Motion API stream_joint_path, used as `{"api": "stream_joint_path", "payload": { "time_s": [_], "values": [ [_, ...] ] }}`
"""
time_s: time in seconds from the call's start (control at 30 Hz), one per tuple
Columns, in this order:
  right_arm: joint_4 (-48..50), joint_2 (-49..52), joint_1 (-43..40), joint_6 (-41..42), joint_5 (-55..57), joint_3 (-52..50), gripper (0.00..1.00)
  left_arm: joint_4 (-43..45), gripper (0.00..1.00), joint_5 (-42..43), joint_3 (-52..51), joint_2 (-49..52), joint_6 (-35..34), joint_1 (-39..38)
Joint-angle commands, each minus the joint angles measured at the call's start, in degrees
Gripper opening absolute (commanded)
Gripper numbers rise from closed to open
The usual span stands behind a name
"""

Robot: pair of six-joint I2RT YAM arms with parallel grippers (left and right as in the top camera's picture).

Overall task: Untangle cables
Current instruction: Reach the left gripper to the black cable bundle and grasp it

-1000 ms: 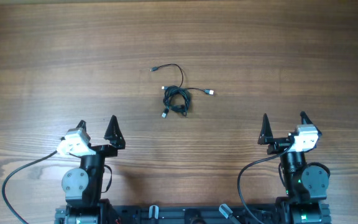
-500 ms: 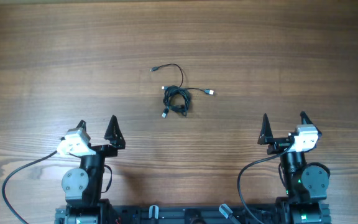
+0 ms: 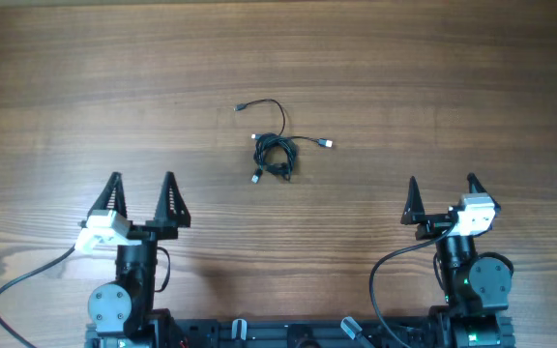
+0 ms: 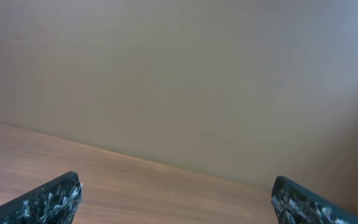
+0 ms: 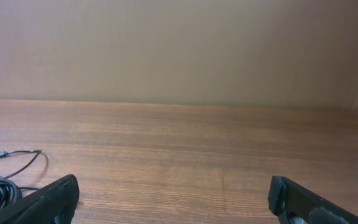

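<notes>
The cables (image 3: 275, 147) lie in a small black knot at the table's centre, with loose strands and silver-tipped plug ends reaching out left, up and right. Part of the knot and one strand show at the left edge of the right wrist view (image 5: 5, 174). My left gripper (image 3: 141, 198) is open and empty at the near left, well short of the cables. My right gripper (image 3: 441, 201) is open and empty at the near right. The left wrist view shows only blurred table, wall and my left gripper's two fingertips (image 4: 176, 199). The right wrist view shows my right gripper's fingertips (image 5: 173, 199) wide apart.
The wooden table (image 3: 453, 87) fills the overhead view. The arm bases and their thick black wiring (image 3: 27, 275) sit along the near edge. A plain wall stands behind the table's far edge in the right wrist view (image 5: 179, 50).
My left gripper has swung round and shifted a little left, its fingers now pointing straight away from the base. The right arm and the cables have not moved.
</notes>
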Motion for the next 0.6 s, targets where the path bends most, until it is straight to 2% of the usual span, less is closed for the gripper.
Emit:
{"api": "stream_joint_path", "payload": {
  "time_s": [0.0,0.13,0.27,0.43,0.57],
  "values": [
    [0.3,-0.6,-0.3,-0.7,-0.7,-0.1,1.00,-0.6,1.00,9.6,1.0,-0.3,6.1,0.4],
    [0.3,-0.6,-0.3,-0.7,-0.7,-0.1,1.00,-10.6,1.00,9.7,8.2,1.8,11.7,0.4],
    [0.3,-0.6,-0.3,-0.7,-0.7,-0.1,1.00,-23.2,1.00,9.9,21.3,12.4,13.1,0.4],
    [0.3,-0.6,-0.3,-0.7,-0.7,-0.1,1.00,-38.9,1.00,12.1,41.7,32.1,13.1,0.3],
    [0.3,-0.6,-0.3,-0.7,-0.7,-0.1,1.00,-55.1,1.00,12.7,60.8,49.7,13.1,0.3]
  ]
}}
